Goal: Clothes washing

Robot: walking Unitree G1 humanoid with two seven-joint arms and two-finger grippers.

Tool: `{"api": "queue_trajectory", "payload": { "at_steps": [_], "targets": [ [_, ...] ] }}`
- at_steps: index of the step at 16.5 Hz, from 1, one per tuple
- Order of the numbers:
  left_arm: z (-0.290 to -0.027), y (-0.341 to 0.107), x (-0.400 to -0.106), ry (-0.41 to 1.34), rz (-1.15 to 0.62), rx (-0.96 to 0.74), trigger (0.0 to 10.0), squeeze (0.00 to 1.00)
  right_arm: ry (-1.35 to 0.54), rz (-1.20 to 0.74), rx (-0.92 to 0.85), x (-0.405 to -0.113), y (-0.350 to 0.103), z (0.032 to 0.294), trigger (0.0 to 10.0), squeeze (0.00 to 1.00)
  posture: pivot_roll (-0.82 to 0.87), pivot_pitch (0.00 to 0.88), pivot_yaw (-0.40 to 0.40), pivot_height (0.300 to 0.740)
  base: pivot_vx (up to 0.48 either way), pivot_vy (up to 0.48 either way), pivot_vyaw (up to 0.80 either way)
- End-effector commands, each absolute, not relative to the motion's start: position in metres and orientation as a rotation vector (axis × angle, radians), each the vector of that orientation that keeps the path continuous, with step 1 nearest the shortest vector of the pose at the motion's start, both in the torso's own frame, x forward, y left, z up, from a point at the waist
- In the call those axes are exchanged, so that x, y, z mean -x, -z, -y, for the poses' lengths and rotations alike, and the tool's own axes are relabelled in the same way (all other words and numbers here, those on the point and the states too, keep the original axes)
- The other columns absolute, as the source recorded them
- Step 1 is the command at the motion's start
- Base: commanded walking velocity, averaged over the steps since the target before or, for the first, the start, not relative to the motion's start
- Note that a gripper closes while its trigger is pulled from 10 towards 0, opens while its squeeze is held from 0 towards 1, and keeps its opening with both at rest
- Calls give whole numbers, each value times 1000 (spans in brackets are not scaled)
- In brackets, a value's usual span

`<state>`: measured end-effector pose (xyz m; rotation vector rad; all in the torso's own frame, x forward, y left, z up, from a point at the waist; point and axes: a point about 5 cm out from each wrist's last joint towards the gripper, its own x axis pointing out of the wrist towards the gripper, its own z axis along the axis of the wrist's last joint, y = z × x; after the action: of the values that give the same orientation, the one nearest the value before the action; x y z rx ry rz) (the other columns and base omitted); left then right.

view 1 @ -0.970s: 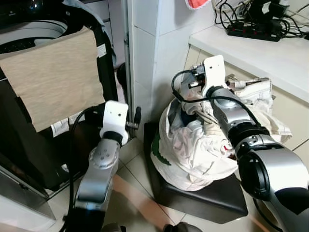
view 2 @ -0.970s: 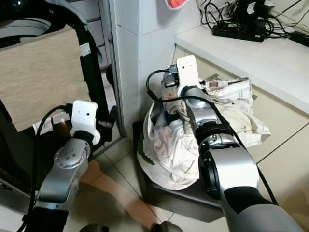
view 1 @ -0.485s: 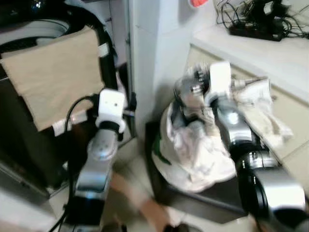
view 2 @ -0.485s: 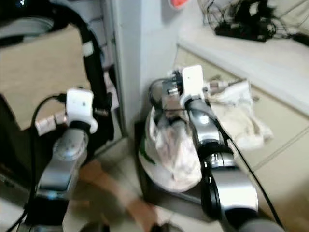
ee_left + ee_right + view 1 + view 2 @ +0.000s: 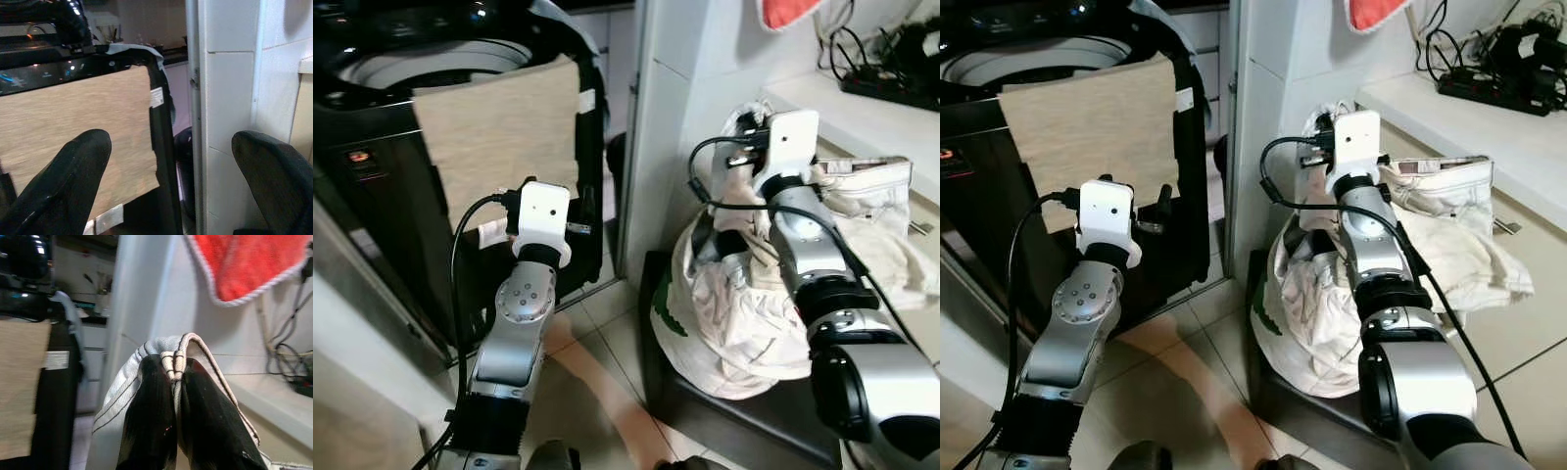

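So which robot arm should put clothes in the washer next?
Probably the right. The right gripper is already pinched shut on a pale garment lifted from the laundry pile. The left gripper is open and holds nothing, beside the washing machine.

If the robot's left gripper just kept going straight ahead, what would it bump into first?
Probably the black washing machine. The left gripper is open, and between its fingers lie the machine's dark corner edge, with the beige cloth draped beside it, and the white tiled wall. Depth is unclear, so the wall could come first.
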<state>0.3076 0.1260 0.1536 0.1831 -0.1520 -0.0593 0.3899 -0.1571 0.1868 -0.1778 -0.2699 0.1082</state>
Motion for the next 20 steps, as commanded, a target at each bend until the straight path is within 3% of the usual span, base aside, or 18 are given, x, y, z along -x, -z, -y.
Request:
{"api": "queue_trajectory", "payload": {
  "at_steps": [1,5,9,15,20],
  "targets": [
    [-125,-152,-308,50,147,-189,10000,0,-135,301,181,-388,-188,151,0,0,-5,0,-53,740,0,0,700],
    [-121,-150,-308,58,133,-181,10000,0,-132,289,193,-384,-177,152,0,8,-3,0,-50,740,0,0,678],
    [-116,-148,-307,109,131,-233,10000,0,-111,252,199,-381,-167,158,0,106,-7,0,-43,740,0,0,658],
    [-125,-150,-306,73,144,-194,10000,0,-177,191,152,-369,-139,140,0,122,-3,0,-42,740,0,0,616],
    [-127,-157,-306,74,191,-171,10000,0,-202,233,195,-370,-145,135,0,118,-3,0,-39,740,400,0,599]
  ]
}}
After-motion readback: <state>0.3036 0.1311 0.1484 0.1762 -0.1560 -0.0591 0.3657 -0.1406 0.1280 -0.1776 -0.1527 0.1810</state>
